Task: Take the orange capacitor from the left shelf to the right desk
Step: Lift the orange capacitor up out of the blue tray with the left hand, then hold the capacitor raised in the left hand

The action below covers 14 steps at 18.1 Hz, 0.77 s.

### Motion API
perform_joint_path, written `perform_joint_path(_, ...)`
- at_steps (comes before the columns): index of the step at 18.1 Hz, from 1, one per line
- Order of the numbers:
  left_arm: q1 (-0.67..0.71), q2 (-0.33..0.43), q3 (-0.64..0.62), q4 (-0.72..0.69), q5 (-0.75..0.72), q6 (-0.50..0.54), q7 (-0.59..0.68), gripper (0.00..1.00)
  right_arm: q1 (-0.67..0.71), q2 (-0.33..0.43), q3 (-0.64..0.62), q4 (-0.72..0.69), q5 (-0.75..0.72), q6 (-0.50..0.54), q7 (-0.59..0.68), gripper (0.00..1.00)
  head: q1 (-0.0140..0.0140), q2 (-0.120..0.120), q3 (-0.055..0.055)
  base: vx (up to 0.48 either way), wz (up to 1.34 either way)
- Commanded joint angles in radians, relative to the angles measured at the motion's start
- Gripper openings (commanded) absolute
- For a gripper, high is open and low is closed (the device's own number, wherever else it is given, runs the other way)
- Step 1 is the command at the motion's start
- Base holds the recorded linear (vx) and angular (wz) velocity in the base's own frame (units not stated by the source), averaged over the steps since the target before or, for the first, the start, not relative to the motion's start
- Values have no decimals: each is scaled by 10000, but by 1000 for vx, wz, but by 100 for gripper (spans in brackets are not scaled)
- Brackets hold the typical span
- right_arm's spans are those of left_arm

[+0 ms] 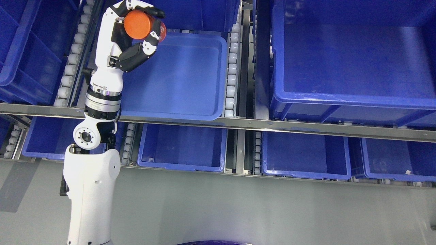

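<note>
An orange cylindrical capacitor (139,24) is held in my left hand (141,32) at the top left of the head view. The hand's fingers (151,39) are curled around the capacitor, thumb across its top. It is held over the far left corner of a shallow blue tray (190,78) on the upper shelf level. My left arm (92,177) rises from the lower left. My right arm is out of view.
A large deep blue bin (354,61) stands on the shelf to the right. Several blue bins (184,146) sit on the lower level. White roller tracks (232,68) and a metal shelf rail (259,124) run between the bins. Grey floor lies below.
</note>
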Motion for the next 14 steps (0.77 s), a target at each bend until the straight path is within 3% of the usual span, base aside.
perform_joint_path(1,-4,174,7,-188,1,12,30,1,337,-175,-108,-230,0,-7,-3,100,0,0,0,0,0)
perform_joint_path(14,-4,174,84,-172,1,-3,383,1,337,-175,-108,-230,0,-7,-3,100,0,0,0,0,0)
